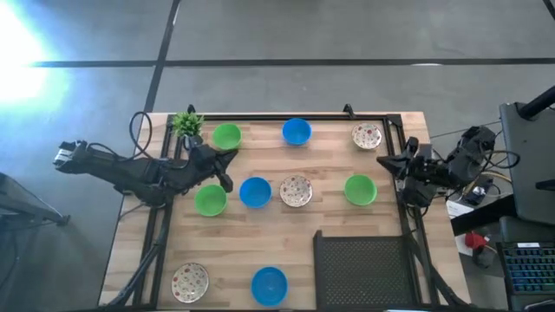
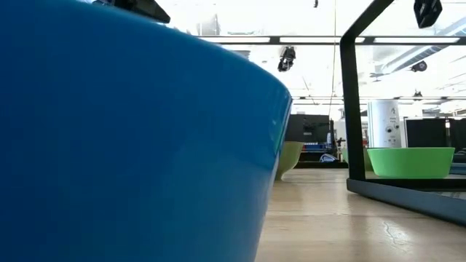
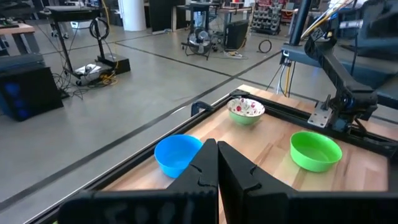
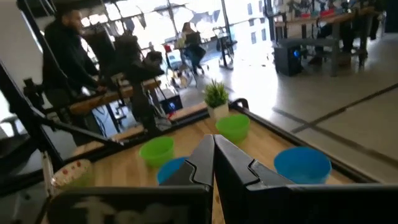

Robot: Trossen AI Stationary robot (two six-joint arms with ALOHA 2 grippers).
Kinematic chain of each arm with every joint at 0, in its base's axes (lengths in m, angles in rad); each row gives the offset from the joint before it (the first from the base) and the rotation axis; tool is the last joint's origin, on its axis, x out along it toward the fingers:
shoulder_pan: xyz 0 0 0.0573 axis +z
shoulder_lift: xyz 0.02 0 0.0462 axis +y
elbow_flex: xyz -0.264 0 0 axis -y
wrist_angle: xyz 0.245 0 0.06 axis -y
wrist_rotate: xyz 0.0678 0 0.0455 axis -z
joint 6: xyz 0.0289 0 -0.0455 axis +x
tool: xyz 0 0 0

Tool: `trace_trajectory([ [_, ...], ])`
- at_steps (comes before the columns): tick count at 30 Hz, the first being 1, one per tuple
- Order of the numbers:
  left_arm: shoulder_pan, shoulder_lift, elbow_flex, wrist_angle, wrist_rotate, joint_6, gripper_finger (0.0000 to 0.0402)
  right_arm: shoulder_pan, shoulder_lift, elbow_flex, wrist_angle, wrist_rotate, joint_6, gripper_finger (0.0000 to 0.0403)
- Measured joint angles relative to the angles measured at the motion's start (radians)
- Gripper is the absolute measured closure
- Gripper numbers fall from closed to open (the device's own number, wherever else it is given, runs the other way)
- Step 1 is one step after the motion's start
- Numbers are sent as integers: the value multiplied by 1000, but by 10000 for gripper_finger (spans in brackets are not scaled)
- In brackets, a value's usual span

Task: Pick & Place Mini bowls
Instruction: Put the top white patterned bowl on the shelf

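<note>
Your table point(image 1: 364, 221) is wood with a dark rail round it; nine mini bowls sit spread over it.

Left side first: a speckled bowl point(image 1: 190, 280) sits at the near left corner, with bare wood between it and the green bowl point(image 1: 210, 200) mid-left. The left gripper point(image 1: 225, 183) hangs over the left part of the table, between that green bowl and the green bowl at the far edge point(image 1: 226, 135), fingers pressed together and holding nothing, as the left wrist view shows. The potted plant point(image 1: 186, 123) stands in the far left corner, right beside the far green bowl, so it's tight there.

Centre: a blue bowl point(image 1: 255, 192) and a speckled bowl point(image 1: 297, 191) sit just beside each other mid-table. Another blue bowl point(image 1: 297, 131) is at the far edge and one more blue bowl point(image 1: 269, 283) at the near edge, filling the low view.

Right: a dark mesh panel point(image 1: 360, 269) takes the near right corner. A green bowl point(image 1: 359, 190) is mid-right, and a speckled bowl point(image 1: 367, 135) sits in the far right corner. The right gripper point(image 1: 388, 164) is moving at the right edge, fingers pressed together, empty. A person point(image 4: 65, 56) stands beyond the table.
</note>
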State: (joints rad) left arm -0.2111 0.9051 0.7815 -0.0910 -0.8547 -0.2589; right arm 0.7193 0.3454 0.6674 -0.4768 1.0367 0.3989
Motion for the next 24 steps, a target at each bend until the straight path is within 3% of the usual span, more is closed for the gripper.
trace_trajectory([
  [10, 0, 0, 0, 8, 0, 97, 402, -68, 112, -17, -22, -20, 122, 394],
  [16, 0, 0, 0, 11, 0, 105, 402, -214, 216, -18, -20, -193, 151, 394],
  [24, 0, 0, 0, 11, 0, 104, 402, -491, 325, -19, -17, -466, 169, 394],
])
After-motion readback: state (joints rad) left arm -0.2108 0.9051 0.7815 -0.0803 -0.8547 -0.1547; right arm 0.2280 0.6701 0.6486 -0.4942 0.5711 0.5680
